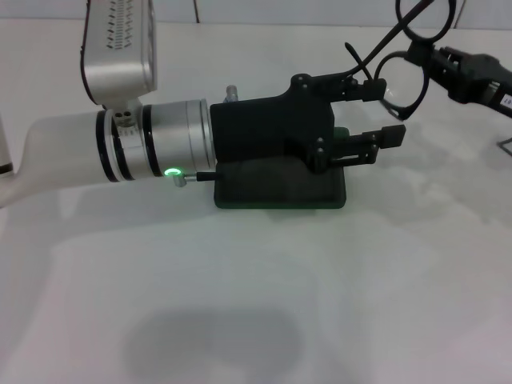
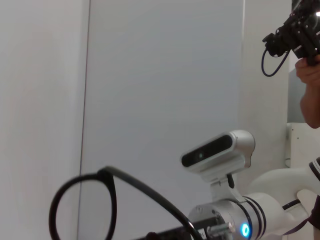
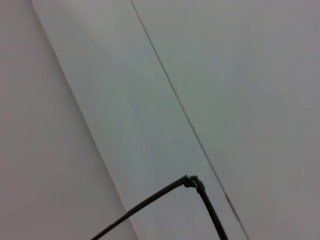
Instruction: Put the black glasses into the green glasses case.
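Left arm: silver-and-black forearm reaches across the middle of the worktop from its left edge, closest thing to the head camera, green light lit on its wrist ring.
Left gripper [image 1: 386, 112]: hovers over the right end of the green glasses case [image 1: 280, 190], fingers spread wide, nothing held; upper fingertip sits just beside the frame of the black glasses [image 1: 404, 68], contact cannot be confirmed.
Right gripper [image 1: 424, 60]: near the far right corner of the worktop, closed on the glasses at the frame, holding them up in the air.
Black glasses: off the table, lenses hanging toward the left gripper, temple arms reaching left over the left gripper's fingers; one rim and a temple also show in the left wrist view [image 2: 82, 210], a temple hinge in the right wrist view [image 3: 192, 183].
Green glasses case: flat near the worktop centre, partly covered by the left gripper body; lid state cannot be told.
Step in hand: likely a handover, or steadying, of the glasses above the case.
Doing it well: left fingers should close on a firm frame part, not a lens; right should release only after that grip is secure; keep the temples from catching; lower squarely into the case.
Risk: thin frame may twist or slip between the two grips.
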`<state>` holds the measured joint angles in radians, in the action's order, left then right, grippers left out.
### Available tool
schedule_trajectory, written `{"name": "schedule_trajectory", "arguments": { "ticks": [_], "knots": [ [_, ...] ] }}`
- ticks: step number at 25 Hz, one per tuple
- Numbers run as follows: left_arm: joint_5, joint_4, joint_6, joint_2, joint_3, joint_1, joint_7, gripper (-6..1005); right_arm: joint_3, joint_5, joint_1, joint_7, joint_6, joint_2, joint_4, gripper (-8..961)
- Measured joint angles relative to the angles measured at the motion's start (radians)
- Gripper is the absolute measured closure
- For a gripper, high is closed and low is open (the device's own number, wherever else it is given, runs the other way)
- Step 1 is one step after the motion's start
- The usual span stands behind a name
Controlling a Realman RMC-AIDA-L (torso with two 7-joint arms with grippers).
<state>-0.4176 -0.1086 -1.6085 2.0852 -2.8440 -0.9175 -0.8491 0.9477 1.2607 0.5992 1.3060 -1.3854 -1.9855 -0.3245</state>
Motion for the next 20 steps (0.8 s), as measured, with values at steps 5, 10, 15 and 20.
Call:
{"name": "schedule_trajectory", "arguments": {
  "ticks": [5, 10, 15, 20],
  "knots": [
    [0.002, 0.000, -0.001, -0.001, 0.000, -0.020, 0.016, 350, 0.001, 0.030, -0.005, 0.042, -0.039, -0.001, 0.007, 861],
    [-0.001, 0.000, -0.002, 0.000, 0.000, -0.034, 0.018, 350, 0.007, 0.052, -0.003, 0.117, -0.059, 0.003, 0.014, 861],
    [0.001, 0.003, -0.002, 0.000, 0.000, -0.044, 0.040, 350, 0.041, 0.061, -0.001, 0.156, -0.062, 0.008, 0.015, 861],
    [0.004, 0.004, -0.002, 0.002, 0.000, -0.050, 0.044, 350, 0.049, 0.092, 0.003, 0.177, -0.063, 0.008, 0.014, 861]
  ]
}}
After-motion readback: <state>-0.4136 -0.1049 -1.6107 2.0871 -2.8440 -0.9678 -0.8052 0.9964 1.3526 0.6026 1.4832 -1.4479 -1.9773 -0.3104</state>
